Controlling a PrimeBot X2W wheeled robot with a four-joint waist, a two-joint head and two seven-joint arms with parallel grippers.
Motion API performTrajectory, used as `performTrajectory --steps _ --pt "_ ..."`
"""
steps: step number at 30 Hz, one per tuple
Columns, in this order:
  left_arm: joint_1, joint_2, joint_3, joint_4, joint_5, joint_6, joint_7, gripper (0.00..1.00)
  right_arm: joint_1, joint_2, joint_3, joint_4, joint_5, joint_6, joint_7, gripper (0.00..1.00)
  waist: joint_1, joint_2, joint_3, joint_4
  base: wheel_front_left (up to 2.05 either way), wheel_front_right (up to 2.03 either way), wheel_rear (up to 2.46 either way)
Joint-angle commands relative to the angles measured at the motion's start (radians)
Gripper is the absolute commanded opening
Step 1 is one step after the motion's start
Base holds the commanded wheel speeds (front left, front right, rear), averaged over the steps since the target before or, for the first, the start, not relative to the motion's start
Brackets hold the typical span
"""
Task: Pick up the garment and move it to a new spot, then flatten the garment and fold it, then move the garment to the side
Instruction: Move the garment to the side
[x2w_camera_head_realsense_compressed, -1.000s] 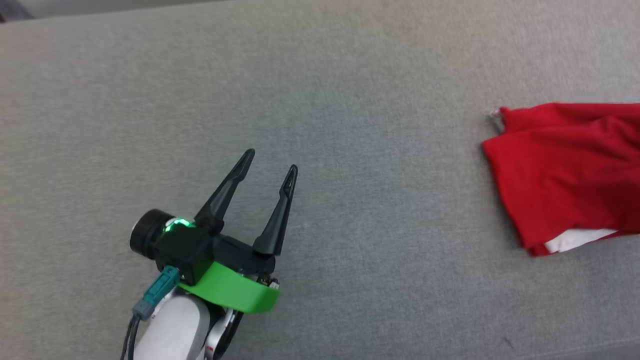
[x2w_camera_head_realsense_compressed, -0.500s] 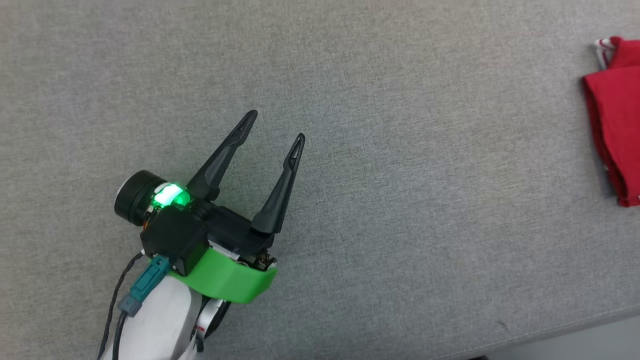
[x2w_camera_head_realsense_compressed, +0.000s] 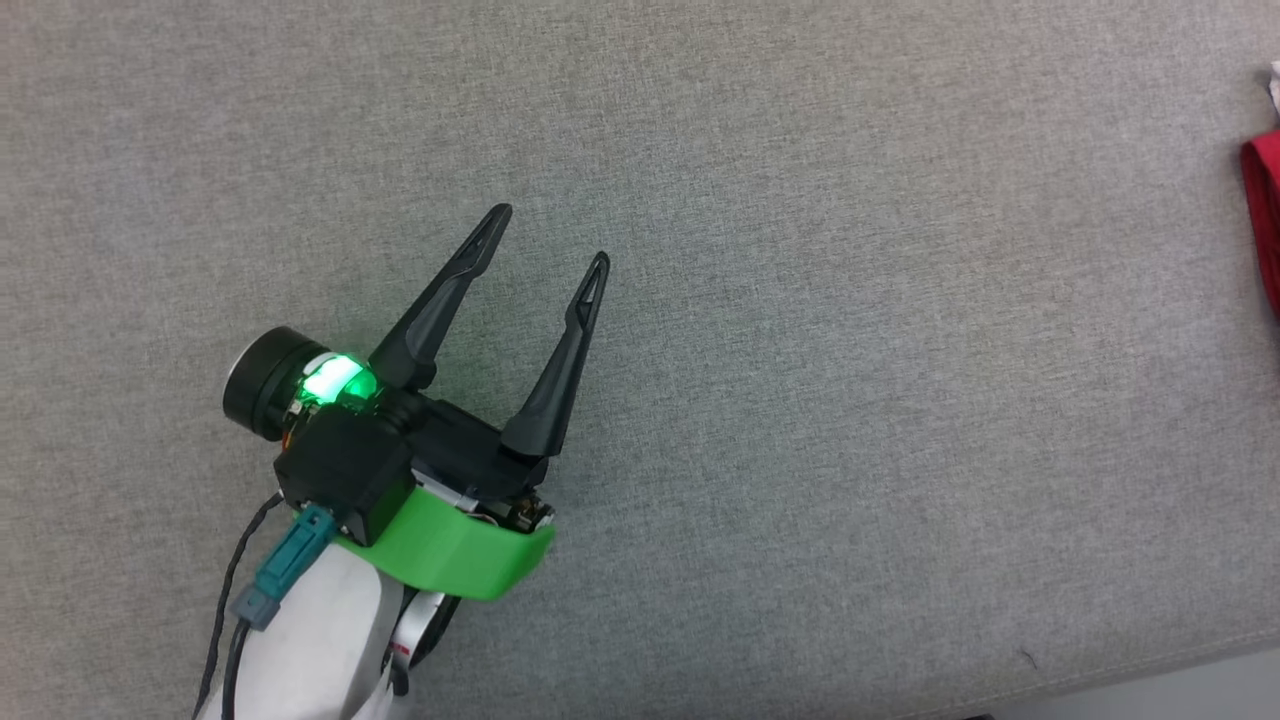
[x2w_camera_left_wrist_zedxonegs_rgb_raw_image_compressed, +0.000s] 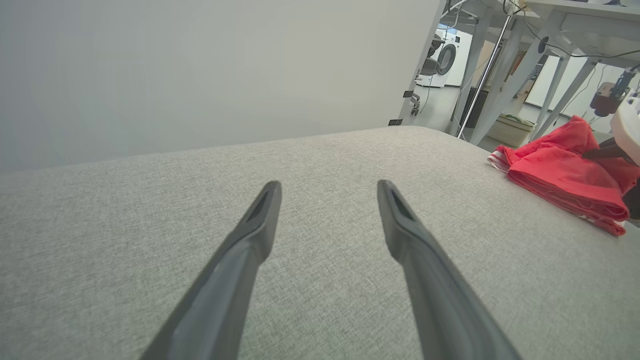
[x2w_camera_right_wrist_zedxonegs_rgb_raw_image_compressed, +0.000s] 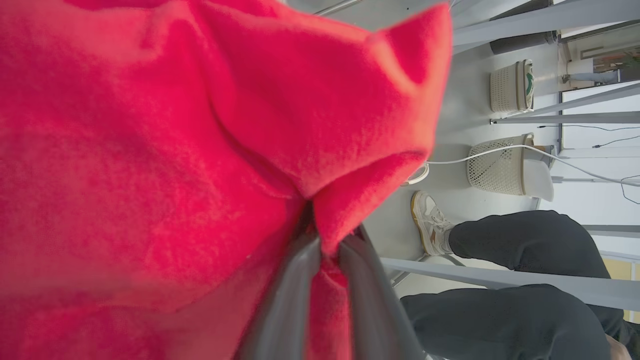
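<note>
My left tool sits at the lower left of the head view, its two dark fingers spread wide in a V and pointing up and a little to the right. It holds nothing, and between the fingers there is only the bare grey cloth of the worktop. My left wrist view shows the same, with both fingers apart over the weave. Their tips do not touch it. A green light glows on the wrist behind the fingers, with a green band below it.

Further right the worktop runs bare until the garment, well apart from my left tool. In the head view only a sliver of red shows at the right edge. From my left wrist I see it bunched in red folds near the worktop's far right side, its lower folds resting on the cloth. A bit of red-white striped trim shows at its near end.

My right tool is clamped on the garment. Its fingers stand close together with a fold of red jersey pinched between them, and the cloth spreads up and to the left across my right wrist view. Past it on the right are a person's dark trouser legs, a pale shoe and two woven baskets on the floor.
</note>
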Motion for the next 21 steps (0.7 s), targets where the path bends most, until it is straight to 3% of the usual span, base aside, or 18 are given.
performTrajectory --steps 1,11,21 --pt "-0.019 -0.008 0.0 0.001 -0.002 -0.003 -0.006 1.0 -0.019 0.006 -0.014 0.017 -0.014 -0.002 -0.009 1.0 -0.0001 -0.0001 -0.015 0.007 0.0 0.0 0.0" --pt "0.021 -0.07 0.019 0.057 -0.028 -0.003 -0.006 1.0 -0.026 0.038 -0.013 0.01 -0.016 -0.002 -0.095 1.0 -0.0001 -0.0001 -0.172 0.045 0.0 0.0 0.0" --pt "0.164 -0.139 0.113 0.145 -0.025 -0.003 -0.006 1.0 0.125 0.222 -0.052 -0.232 0.15 -0.002 -0.24 1.0 -0.0001 -0.0001 -0.407 0.098 0.0 0.0 0.0"
